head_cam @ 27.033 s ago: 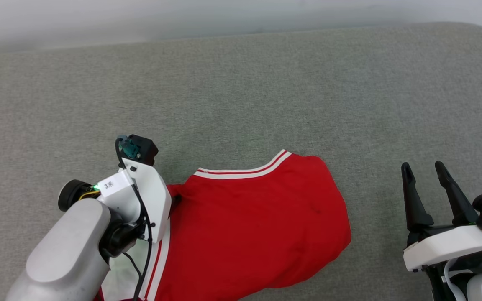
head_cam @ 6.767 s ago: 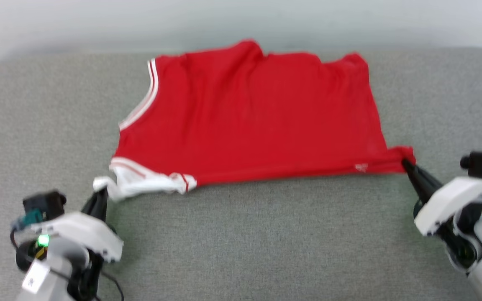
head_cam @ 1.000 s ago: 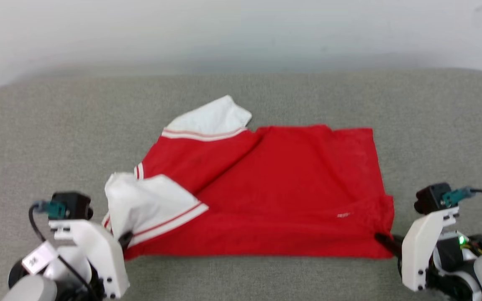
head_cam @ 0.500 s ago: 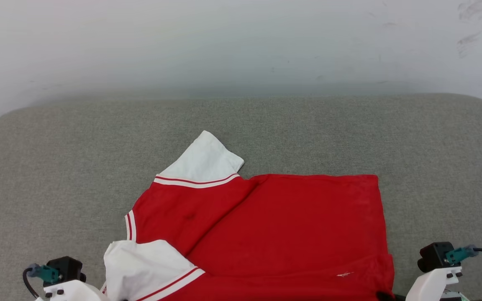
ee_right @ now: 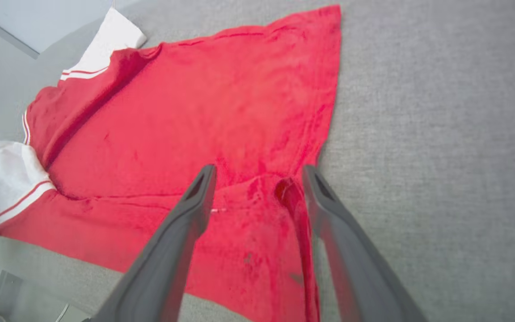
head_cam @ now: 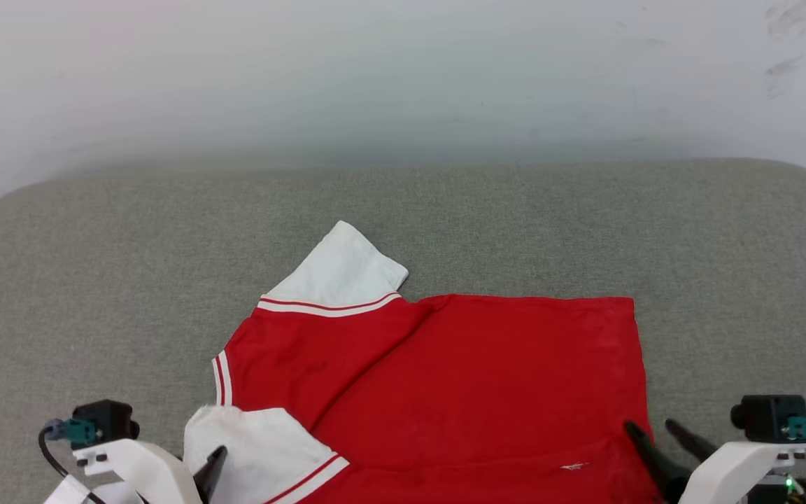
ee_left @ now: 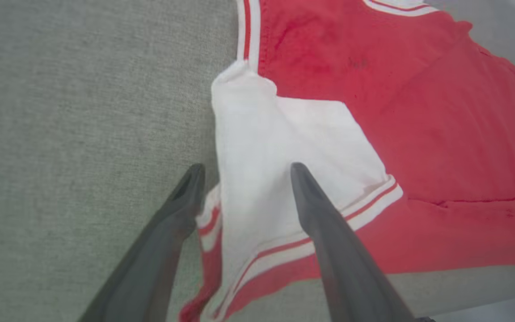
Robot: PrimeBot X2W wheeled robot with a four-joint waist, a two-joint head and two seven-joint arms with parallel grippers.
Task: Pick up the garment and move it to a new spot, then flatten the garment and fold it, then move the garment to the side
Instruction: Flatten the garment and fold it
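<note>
The red garment [head_cam: 487, 378] lies spread on the grey cushion, plain side up, its lettering hidden. One white sleeve [head_cam: 340, 269] points to the far left. The other white sleeve [head_cam: 256, 448] is folded over the near left corner. My left gripper [ee_left: 245, 172] is open, its fingers straddling that near sleeve [ee_left: 275, 147] from just above; one of its fingers [head_cam: 213, 467] shows at the bottom of the head view. My right gripper [head_cam: 658, 430] is open over the garment's near right hem corner [ee_right: 284, 197], where the cloth is bunched into a small fold.
The grey upholstered cushion [head_cam: 445, 210] runs wide to both sides and beyond the garment. A pale wall [head_cam: 375, 84] rises behind its far edge. The cushion's rounded corners lie at the far left and far right.
Both grippers have opened and let go of the garment. The right fingers came into the head view, and the near sleeve has settled flatter.
</note>
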